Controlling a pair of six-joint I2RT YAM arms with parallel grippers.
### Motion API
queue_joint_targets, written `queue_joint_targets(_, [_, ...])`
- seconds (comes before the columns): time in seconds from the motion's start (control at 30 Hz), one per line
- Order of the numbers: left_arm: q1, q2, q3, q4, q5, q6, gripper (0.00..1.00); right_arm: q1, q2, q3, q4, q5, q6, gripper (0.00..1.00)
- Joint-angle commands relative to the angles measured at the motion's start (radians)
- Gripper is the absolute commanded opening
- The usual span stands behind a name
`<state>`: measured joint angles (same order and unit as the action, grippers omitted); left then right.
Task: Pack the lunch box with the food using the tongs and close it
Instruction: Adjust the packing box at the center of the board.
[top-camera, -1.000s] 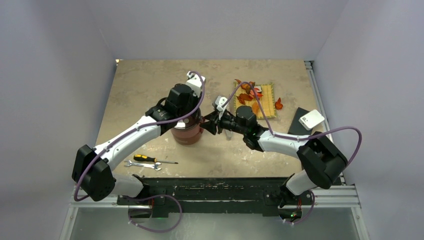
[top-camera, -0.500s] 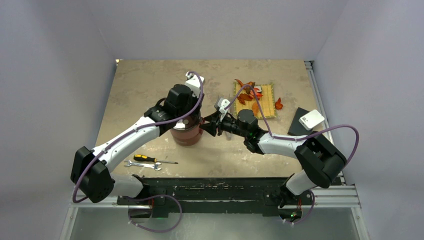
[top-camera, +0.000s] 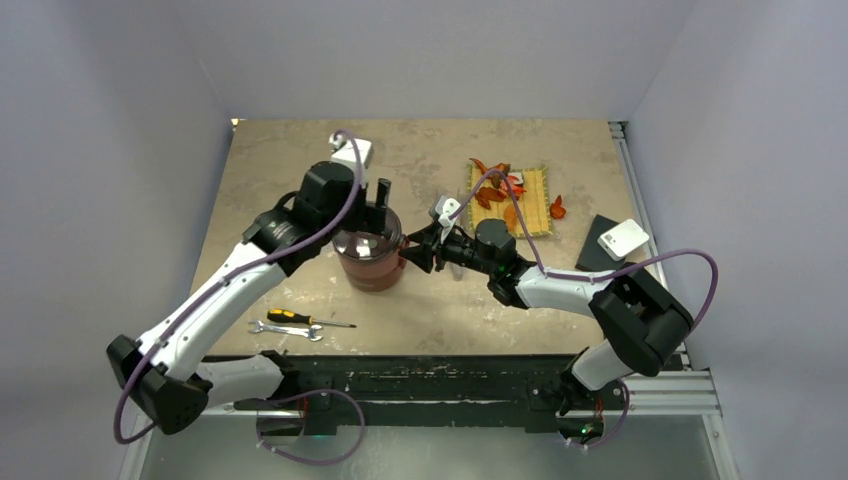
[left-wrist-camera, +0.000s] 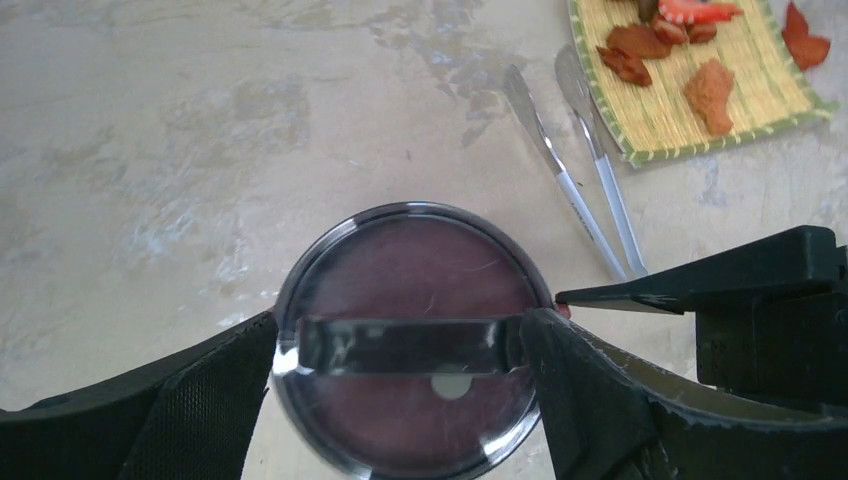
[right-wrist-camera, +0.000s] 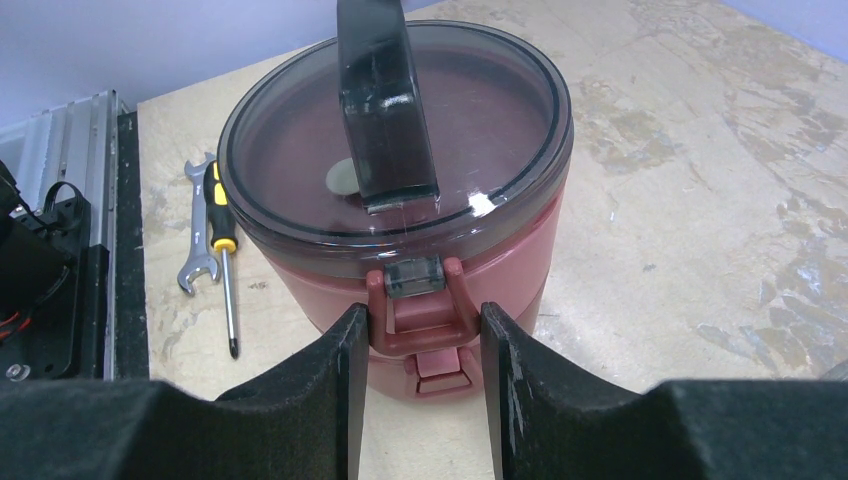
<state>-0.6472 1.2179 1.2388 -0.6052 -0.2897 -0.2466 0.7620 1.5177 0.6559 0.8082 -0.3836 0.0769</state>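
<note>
Stacked lunch box (top-camera: 370, 265) on desk (top-camera: 290, 170), lid (right-wrist-camera: 480, 120) seated; right claw (right-wrist-camera: 420, 335) clamps side handle (right-wrist-camera: 420, 305), likely steadying it; left claw (top-camera: 373, 196) gapes wide over lid handle (left-wrist-camera: 400, 345), holding nothing; tongs (left-wrist-camera: 575, 190) lie beside mat (left-wrist-camera: 690, 130)

left gripper (left-wrist-camera: 400, 330): fingers wide apart, pointing at a slant | right gripper (right-wrist-camera: 420, 328): fingers level, clamping lunch box (right-wrist-camera: 515, 275) handle between them

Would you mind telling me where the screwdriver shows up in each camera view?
Top external: screwdriver at lower left, beside the wrench.
Left wrist: not in view.
Right wrist: screwdriver near the left edge, again beside the wrench.
Shared landmark: the lunch box, in all three views.
</note>
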Motion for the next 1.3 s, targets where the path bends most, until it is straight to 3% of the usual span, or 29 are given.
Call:
queue_joint_targets(0.0, [0.045, -0.115, -0.030, -0.104, -0.085, -0.161, 0.93, 0.007, 0.013, -0.018, -0.073, 0.014, 0.006, 0.00])
queue_joint_targets(0.23, [0.080, -0.266, -0.124, -0.132, -0.127, -0.303, 0.95, 0.007, 0.021, -0.013, -0.078, 0.005, 0.006, 0.00])
queue_joint_targets(0.9, [0.084, -0.252, -0.409, 0.099, -0.001, -0.388, 0.90, 0.009, 0.037, -0.012, -0.088, 0.009, 0.003, 0.00])
queue_joint_targets(1.27, [0.087, -0.161, -0.513, 0.150, 0.064, -0.390, 0.70, 0.041, 0.103, -0.029, -0.018, -0.005, 0.049, 0.00])
